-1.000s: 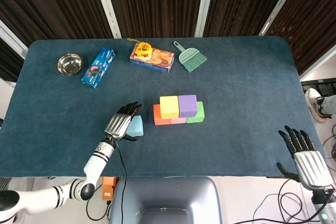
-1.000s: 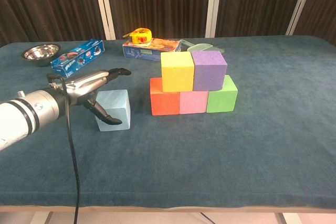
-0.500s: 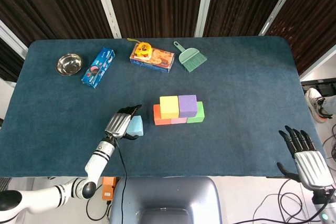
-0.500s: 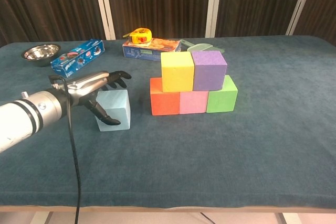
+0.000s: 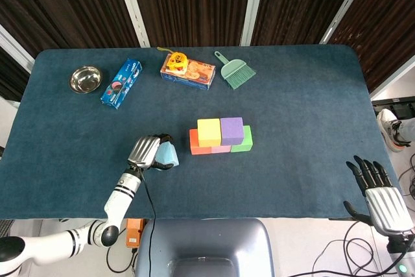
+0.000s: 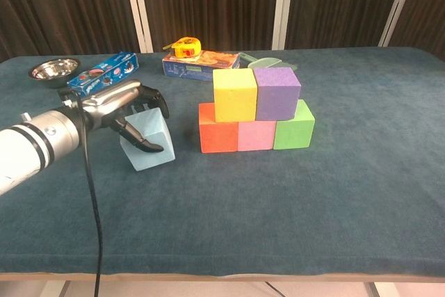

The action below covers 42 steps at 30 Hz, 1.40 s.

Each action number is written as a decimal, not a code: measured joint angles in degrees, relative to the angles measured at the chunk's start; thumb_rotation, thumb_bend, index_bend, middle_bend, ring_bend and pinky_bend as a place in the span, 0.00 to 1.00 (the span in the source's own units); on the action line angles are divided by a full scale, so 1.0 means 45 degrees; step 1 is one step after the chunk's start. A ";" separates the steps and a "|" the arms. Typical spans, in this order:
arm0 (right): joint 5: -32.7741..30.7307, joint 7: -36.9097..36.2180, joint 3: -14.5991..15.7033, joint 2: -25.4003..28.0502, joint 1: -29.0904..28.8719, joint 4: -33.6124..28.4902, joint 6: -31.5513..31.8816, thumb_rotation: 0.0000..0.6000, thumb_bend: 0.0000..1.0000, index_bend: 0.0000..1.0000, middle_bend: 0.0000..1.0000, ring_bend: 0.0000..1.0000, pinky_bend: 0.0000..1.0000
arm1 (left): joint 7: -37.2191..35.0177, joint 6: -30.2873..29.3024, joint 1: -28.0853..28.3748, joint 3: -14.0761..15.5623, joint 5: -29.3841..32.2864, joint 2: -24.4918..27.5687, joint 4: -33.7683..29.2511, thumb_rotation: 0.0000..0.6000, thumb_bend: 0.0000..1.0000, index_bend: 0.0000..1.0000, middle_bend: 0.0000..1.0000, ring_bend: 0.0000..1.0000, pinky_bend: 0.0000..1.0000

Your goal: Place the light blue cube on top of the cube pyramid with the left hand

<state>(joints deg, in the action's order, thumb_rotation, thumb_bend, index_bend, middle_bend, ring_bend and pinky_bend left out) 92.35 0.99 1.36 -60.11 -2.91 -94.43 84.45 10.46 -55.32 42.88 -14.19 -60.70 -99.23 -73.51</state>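
— While I watch both views, tell me what my left hand (image 6: pixel 124 106) is doing.

— From where I sit, its fingers (image 6: pixel 154 97) curl over the top of the light blue cube (image 6: pixel 151 145) and the thumb runs down its front face. I read that as a grip: the cube is tilted, one lower edge on the table (image 5: pixel 305 115) and the other raised off the cloth.

— Where does that put the cube?

— Just left of the cube pyramid (image 6: pixel 255 108), near it but apart. In my head view the cube (image 5: pixel 168 155) sits beside the orange block of the bottom row.

— What else do I have around it, left to right?

— Far left at the back, a steel bowl (image 5: pixel 85 79). Next a blue snack box (image 5: pixel 121 83). Then a flat biscuit box (image 5: pixel 189 72) with a yellow tape measure (image 5: pixel 176 62) on top, and a green dustpan brush (image 5: pixel 235 70) just right of that. All of these lie well behind the hand. Between cube and pyramid I see only bare cloth.

— And the pyramid itself?

— Orange, pink and green blocks below, yellow and purple on top, touching side by side.

— My right hand?

— My right hand (image 5: pixel 381 196) shows only in the head view, past the near right edge of the table, fingers spread and holding nothing.

— How does the cube look?

— Pale blue, matte, soft-edged, its front face partly hidden by the thumb.
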 measured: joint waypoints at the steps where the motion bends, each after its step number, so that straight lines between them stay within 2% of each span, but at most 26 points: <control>1: 0.0002 0.0011 -0.0002 -0.0003 0.0000 -0.0002 0.0001 1.00 0.21 0.00 0.00 0.00 0.00 | -0.0007 -0.0042 -0.0018 -0.0006 -0.0025 0.0034 -0.0050 1.00 0.17 0.46 0.56 0.51 0.55; 6: -0.0007 0.0034 0.0002 -0.0016 -0.0006 0.0003 -0.0031 1.00 0.21 0.00 0.00 0.00 0.00 | -0.0009 -0.0257 -0.0102 -0.0058 -0.0134 0.0244 -0.0353 1.00 0.17 0.46 0.56 0.51 0.55; 11: 0.0045 -0.0009 0.0032 -0.0006 -0.0020 -0.0038 -0.0062 1.00 0.21 0.00 0.00 0.00 0.00 | 0.0189 -0.0692 -0.0087 -0.0582 -0.0151 0.0983 -0.1666 1.00 0.17 0.46 0.56 0.51 0.55; 18: 0.0082 -0.0433 0.0043 0.0113 -0.0067 -0.0002 -0.0114 1.00 0.21 0.00 0.00 0.00 0.00 | 0.2379 -0.0899 0.0585 -0.1470 0.0912 0.1907 -0.3342 1.00 0.18 0.46 0.56 0.51 0.56; 25: 0.0169 -0.0677 0.0118 0.0199 -0.0172 0.0035 -0.0325 1.00 0.21 0.00 0.00 0.00 0.00 | 0.5592 -0.1185 0.2024 -0.2099 0.2920 0.2246 -0.4416 1.00 0.19 0.46 0.57 0.52 0.58; 31: 0.0227 -0.0897 0.0188 0.0247 -0.0268 0.0069 -0.0516 1.00 0.21 0.00 0.00 0.00 0.00 | 0.7462 -0.1214 0.3642 -0.2711 0.5031 0.2307 -0.4726 1.00 0.21 0.47 0.57 0.52 0.58; 36: 0.0120 -0.1240 0.0210 0.0322 -0.0314 0.0144 -0.0661 1.00 0.21 0.00 0.00 0.00 0.00 | 0.8111 -0.0777 0.4889 -0.3258 0.6710 0.2446 -0.4613 1.00 0.23 0.47 0.57 0.52 0.58; 40: -0.0078 -0.1561 0.0162 0.0408 -0.0328 0.0213 -0.0714 1.00 0.21 0.00 0.00 0.00 0.00 | 0.8249 0.0317 0.5880 -0.3613 0.8287 0.2681 -0.4220 1.00 0.24 0.47 0.57 0.52 0.58; 42: -0.0187 -0.1691 0.0127 0.0448 -0.0346 0.0248 -0.0767 1.00 0.21 0.00 0.00 0.00 0.00 | 0.8274 0.0824 0.6343 -0.3638 0.8789 0.2728 -0.3827 1.00 0.27 0.47 0.57 0.52 0.58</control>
<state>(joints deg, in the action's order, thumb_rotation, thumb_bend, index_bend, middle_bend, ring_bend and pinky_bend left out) 91.51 -6.62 1.94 -58.09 -4.47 -93.31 81.00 47.70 -51.61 71.42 -30.56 -21.15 -86.95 -90.74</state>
